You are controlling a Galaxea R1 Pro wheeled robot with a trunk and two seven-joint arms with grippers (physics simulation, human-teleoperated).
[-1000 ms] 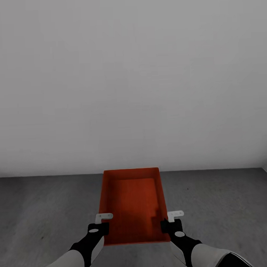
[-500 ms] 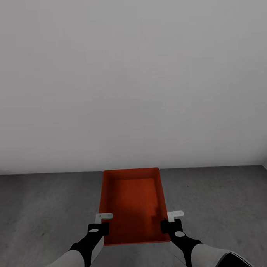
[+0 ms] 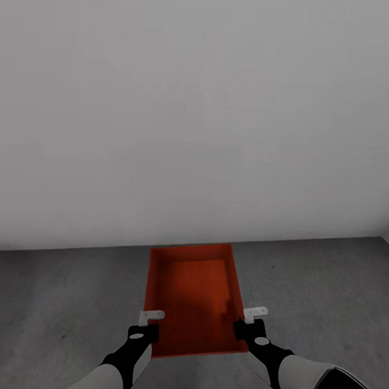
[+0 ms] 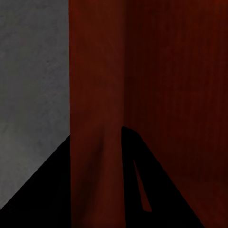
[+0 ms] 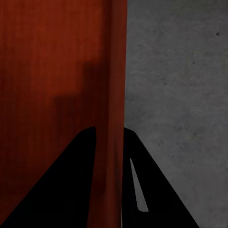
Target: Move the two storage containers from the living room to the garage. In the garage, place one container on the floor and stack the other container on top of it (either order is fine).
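Holding one orange-red storage container [image 3: 192,296] between them, both arms reach up from the bottom of the head view frame. The left tool [image 3: 148,325] sits at the container's left wall near its lower corner, and the right tool [image 3: 251,322] sits at the right wall, level with it. The container lies lengthwise in the lower centre of the frame, open top upward, its far end reaching the line where the dark grey concrete floor [image 3: 63,302] meets the plain white wall [image 3: 191,115] that takes up the upper part of the frame. Whether the container rests on the floor or hangs just above it cannot be told.

From the left wrist view, the left tool [image 4: 97,190] has its two dark fingers on either side of the container's wall [image 4: 97,95], pinching the wall between them, with the red inside on one side and grey floor on the other. From the right wrist view, the right tool [image 5: 108,190] likewise pinches the opposite wall [image 5: 114,71], one finger inside the bin, one outside over the mottled floor. A blocky shadow falls across the container's inside bottom near the right tool.
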